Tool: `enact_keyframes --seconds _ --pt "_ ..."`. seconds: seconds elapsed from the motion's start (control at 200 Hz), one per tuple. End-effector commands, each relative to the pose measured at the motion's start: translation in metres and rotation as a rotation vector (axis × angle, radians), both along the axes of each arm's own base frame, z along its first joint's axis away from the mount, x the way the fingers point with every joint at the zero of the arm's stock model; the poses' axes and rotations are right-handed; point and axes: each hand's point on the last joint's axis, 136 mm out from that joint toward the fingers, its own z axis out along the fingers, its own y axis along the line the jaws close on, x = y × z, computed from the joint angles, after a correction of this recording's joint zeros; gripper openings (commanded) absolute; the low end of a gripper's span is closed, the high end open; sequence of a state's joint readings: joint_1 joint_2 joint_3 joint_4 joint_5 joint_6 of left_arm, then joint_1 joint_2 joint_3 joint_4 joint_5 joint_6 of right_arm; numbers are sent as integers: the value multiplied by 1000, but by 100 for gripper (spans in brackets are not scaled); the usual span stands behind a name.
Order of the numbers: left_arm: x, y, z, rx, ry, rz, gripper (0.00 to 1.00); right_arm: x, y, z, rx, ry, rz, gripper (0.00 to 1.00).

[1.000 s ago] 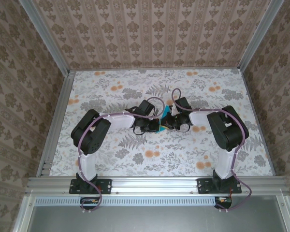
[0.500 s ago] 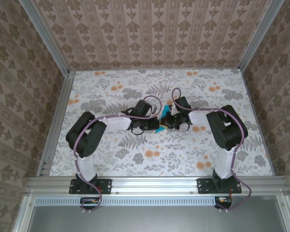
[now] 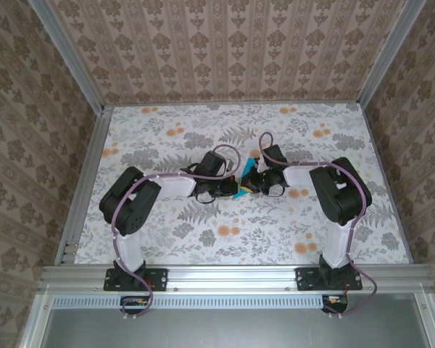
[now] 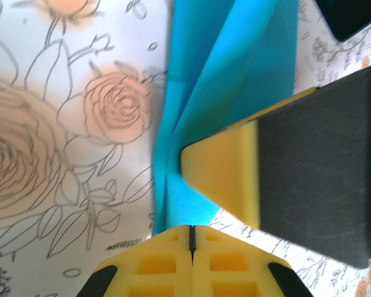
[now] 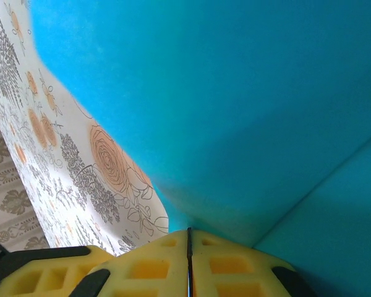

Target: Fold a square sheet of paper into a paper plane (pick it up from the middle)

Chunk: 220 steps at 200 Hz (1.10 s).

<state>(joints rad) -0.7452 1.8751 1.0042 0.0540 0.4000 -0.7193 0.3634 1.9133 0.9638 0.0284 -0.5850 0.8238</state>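
**Mia:** Where is the paper sitting?

**Tom:** The thin turquoise-blue sheet of paper [image 3: 240, 191] is lying in the middle of the white table with grey leaves and orange flowers [image 3: 167, 130]. It is sitting right between the tips of the two arms.

**Mia:** What is the left gripper [image 4: 190, 230] doing?

**Tom:** It is pressing its two yellow fingers flat together, with no gap at all. The edge of the paper is running right up to its tips. I cannot tell if it is pinching the paper or only touching it.

**Mia:** And the right gripper [image 5: 188, 234]?

**Tom:** It is squeezing its fingers tight together too. The blue paper is coming straight out from its tips, so it is holding the paper.

**Mia:** Are the two grippers staying close?

**Tom:** Yes. In the left wrist view, one yellow finger [image 4: 226, 179] of the right gripper, with a dark pad, is lying across the paper just beside the left tips.

**Mia:** Is the paper lying flat?

**Tom:** No. It is showing creases, and folded layers are fanning out from the tips.
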Motion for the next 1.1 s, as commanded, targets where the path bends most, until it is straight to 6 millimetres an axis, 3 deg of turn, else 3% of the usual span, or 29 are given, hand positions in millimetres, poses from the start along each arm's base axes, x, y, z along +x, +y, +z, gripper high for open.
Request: enact_keyframes --seconds 0.0,0.405,0.595,0.75,1.095 --pt "-5 5 -12 8 37 13 1 -14 -14 -28 -42 98 -47 9" --pt "4 -5 -2 -38 4 6 3 -16 -13 -29 -32 106 -41 9" --pt "-1 -3 -18 -13 45 4 3 -15 -12 -27 -30 104 -36 9" --pt "-12 10 -35 52 92 12 3 -12 -14 -27 -41 100 -35 10" --pt "-31 32 -53 145 160 11 1 27 -49 -24 -53 48 -116 10"
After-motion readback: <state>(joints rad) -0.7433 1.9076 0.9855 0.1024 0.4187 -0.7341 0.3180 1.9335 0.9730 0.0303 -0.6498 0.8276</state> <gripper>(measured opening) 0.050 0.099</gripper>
